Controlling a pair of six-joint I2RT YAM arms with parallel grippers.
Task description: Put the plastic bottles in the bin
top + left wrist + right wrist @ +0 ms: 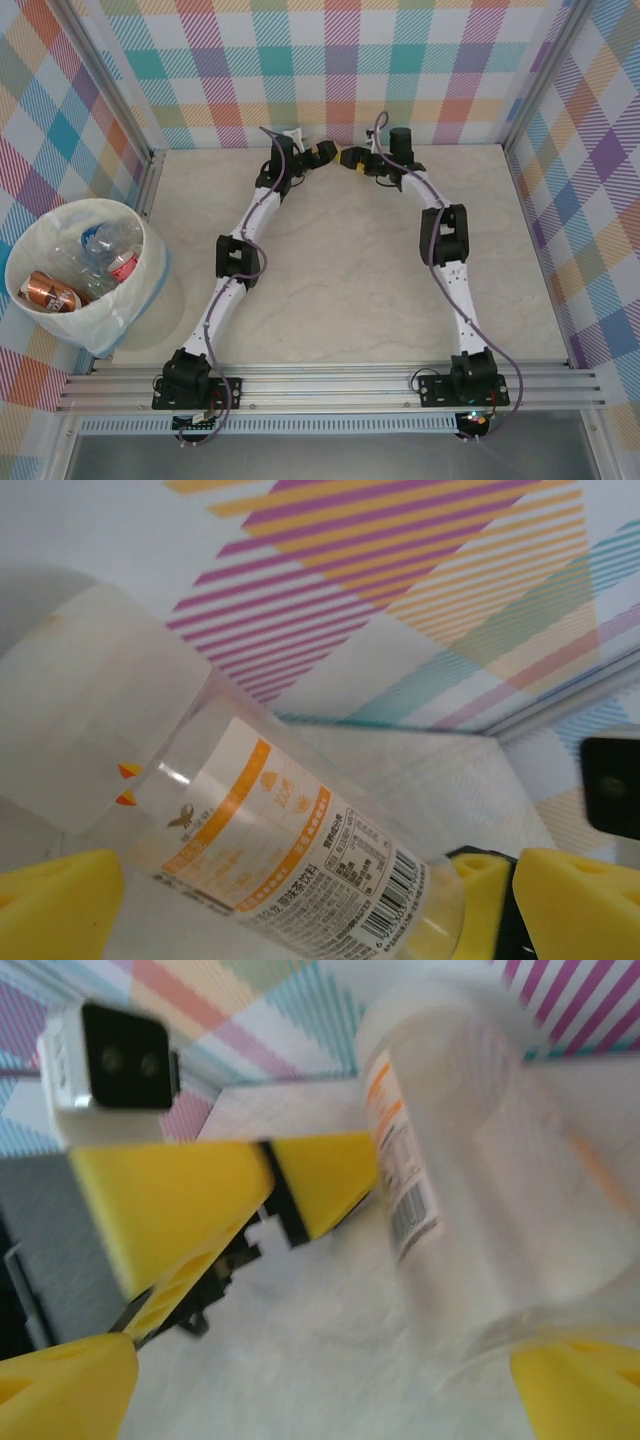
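Both arms are reaching to the far middle, left gripper [325,152] and right gripper [350,158] facing each other, jaws spread wide.

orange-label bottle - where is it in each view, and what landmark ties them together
left wrist: orange-label bottle lower centre, lying diagonally.
right wrist: right of centre, blurred.
top external: too small to tell, where left gripper and right gripper meet, far centre.
shared landmark: plaid back wall.
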